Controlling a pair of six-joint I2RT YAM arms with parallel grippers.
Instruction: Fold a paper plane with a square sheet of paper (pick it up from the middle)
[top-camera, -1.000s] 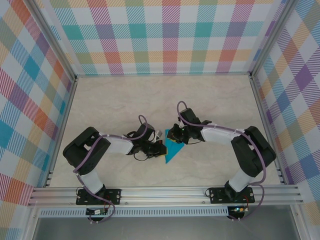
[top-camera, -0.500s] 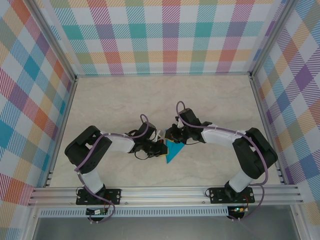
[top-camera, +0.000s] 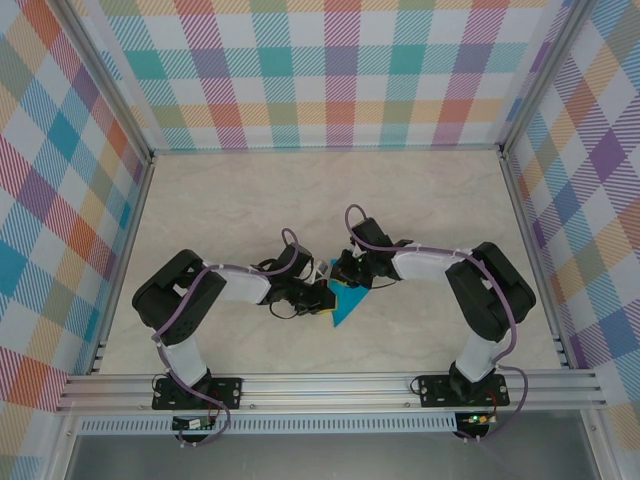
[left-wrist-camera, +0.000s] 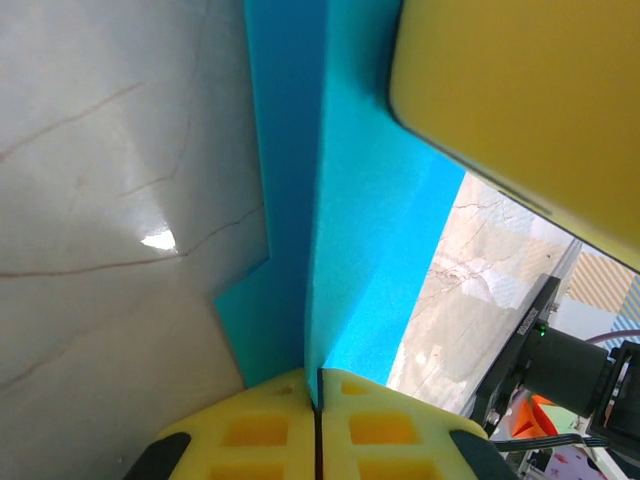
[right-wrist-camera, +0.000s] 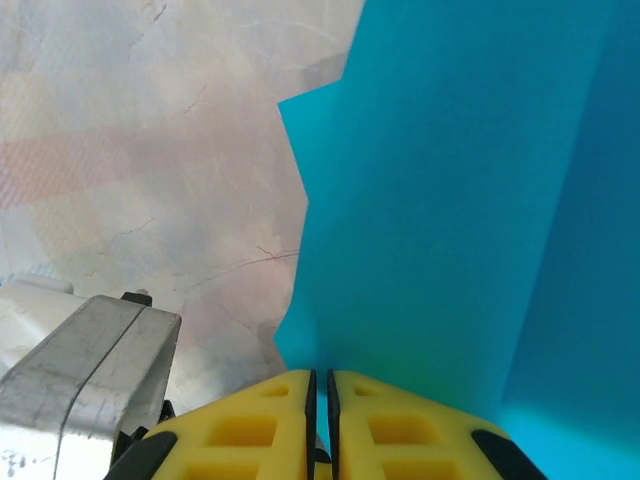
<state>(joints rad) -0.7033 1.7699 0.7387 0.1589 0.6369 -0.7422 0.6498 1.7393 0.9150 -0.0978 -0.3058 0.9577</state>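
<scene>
The square sheet of paper, part-folded into a triangle, lies mid-frame on the table. Left gripper clamps an edge; right gripper is slightly open. Folding is mid-course; the next move likely needs the crease aligned and pressed.

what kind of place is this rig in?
Probably a robot test cell, not a home: aluminium frame, plaid backdrop walls, marble-look tabletop holding teal paper.

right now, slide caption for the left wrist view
Left end effector shut on the folded teal sheet of paper, marbled tabletop beyond.
</scene>
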